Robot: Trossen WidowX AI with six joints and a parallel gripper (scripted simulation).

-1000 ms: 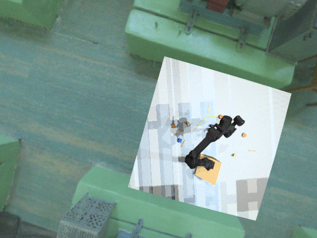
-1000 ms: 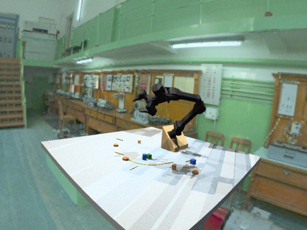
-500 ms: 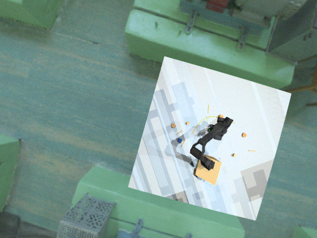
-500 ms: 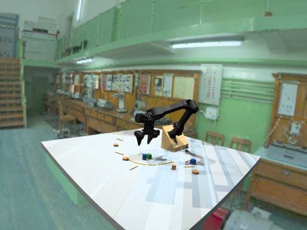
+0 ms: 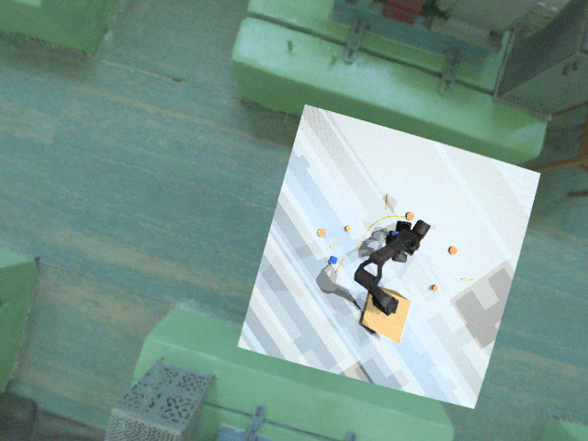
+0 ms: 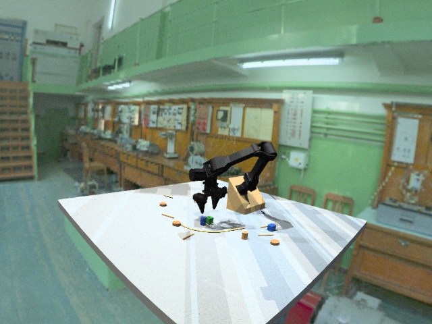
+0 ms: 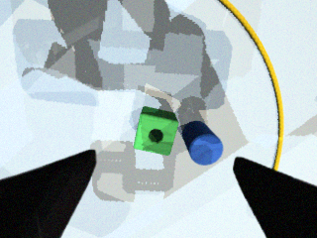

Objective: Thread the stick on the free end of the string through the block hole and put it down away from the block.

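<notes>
The small green block stands on the table, a dark round hole in the face toward the wrist camera; the arm hides it in the top view. The round button lies on the table. The yellow string curves from it, passing outside the block. At its free end the thin stick lies flat; the wrist view does not show it. My gripper is open and empty, pointing down above the green block and blue cylinder, with both between its fingertips in the wrist view.
The blue cylinder stands close beside the green block. A blue cube, loose sticks and other round wooden pieces lie around. The arm's base sits on a wooden wedge.
</notes>
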